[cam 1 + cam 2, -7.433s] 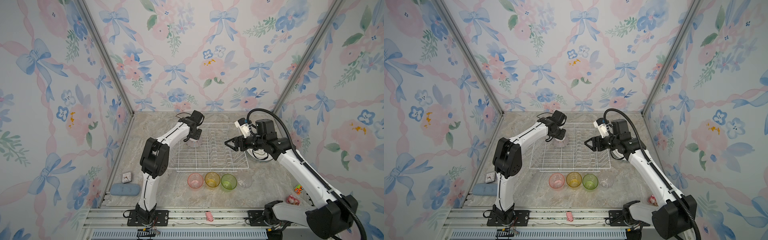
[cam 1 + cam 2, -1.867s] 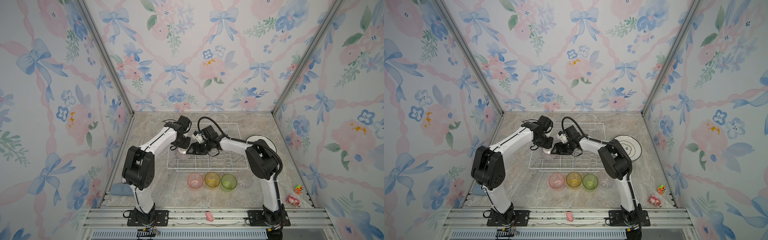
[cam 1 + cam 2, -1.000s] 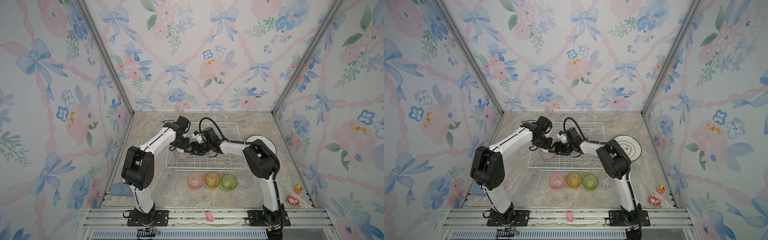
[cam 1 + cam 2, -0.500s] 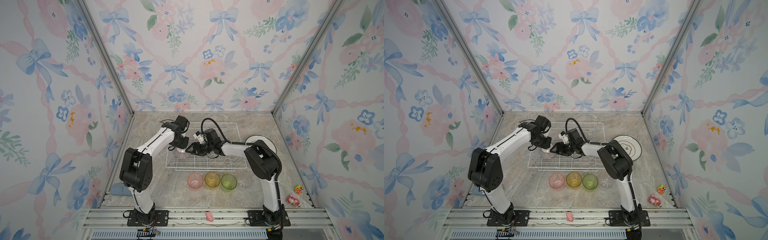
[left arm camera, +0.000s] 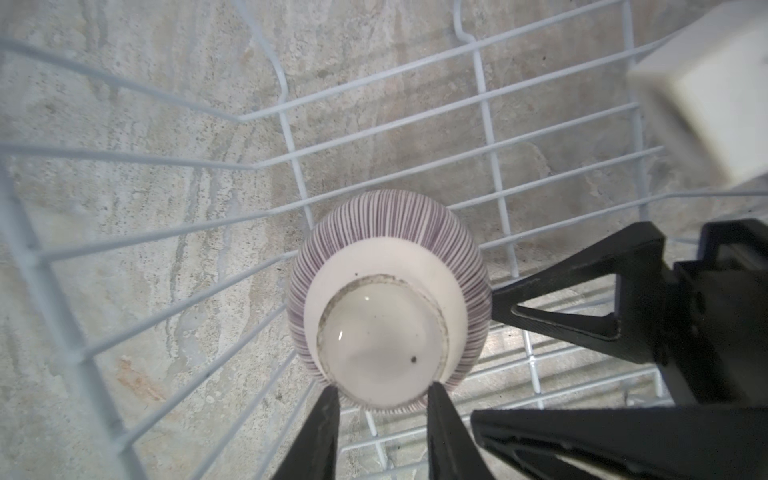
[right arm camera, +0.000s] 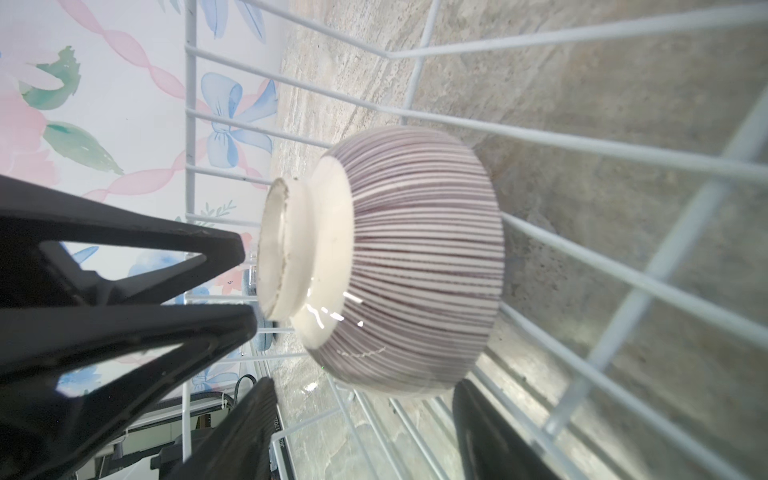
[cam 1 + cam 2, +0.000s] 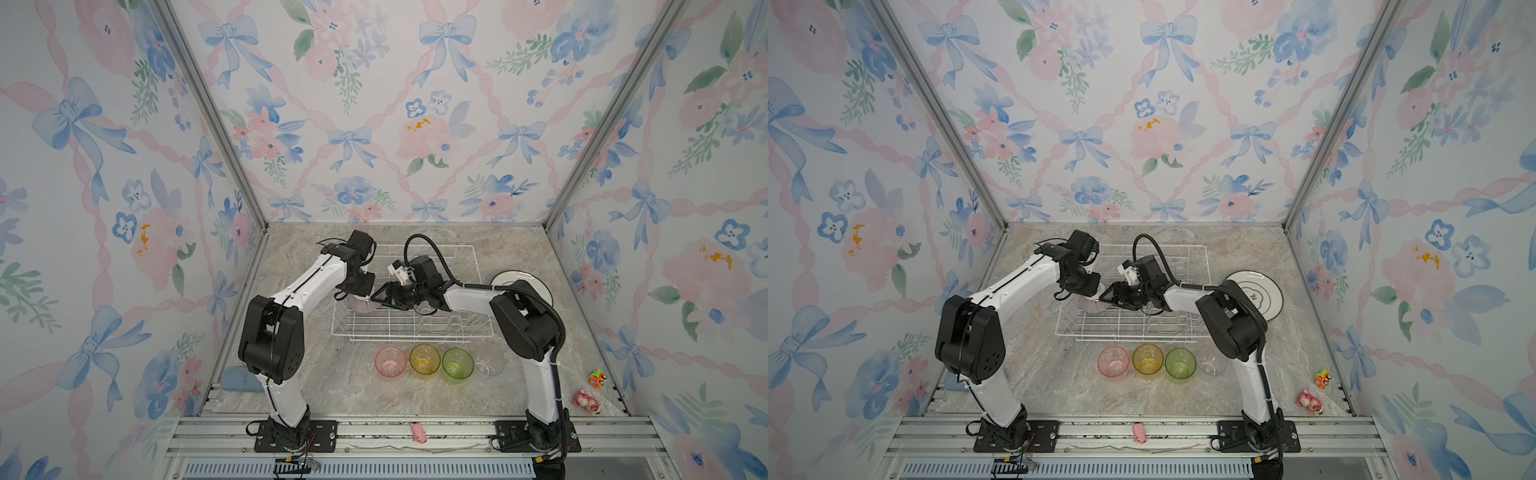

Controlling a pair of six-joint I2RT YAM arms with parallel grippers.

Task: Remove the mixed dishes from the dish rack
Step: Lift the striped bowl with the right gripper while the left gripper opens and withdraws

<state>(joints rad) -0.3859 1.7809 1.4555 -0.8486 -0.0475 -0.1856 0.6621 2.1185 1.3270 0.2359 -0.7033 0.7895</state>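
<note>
Against the left wall of the dish rack, toward its front, is the striped bowl, turned mouth down with its white foot uppermost. Both arms meet at it in both top views.

The left gripper points down at it from above. Its jaws stand partway apart and are not clamped on the foot, the two fingertips standing just short of the ring at its near edge.

The right gripper lies low and nearly level, pointing in from the rack's middle. Its jaws are wide apart and hold nothing. In the right wrist view the bowl's lower side shows between the two fingers. In the left wrist view one fingertip touches, or all but touches, the striped side.

On the table, in front of the rack, four tumblers stand upright in a close row, left to right: pink tumbler, yellow tumbler, green tumbler, clear tumbler.

To the right of the rack, partly hidden behind the right arm, lies a white dark-rimmed plate. How many are stacked there cannot be told.
</note>
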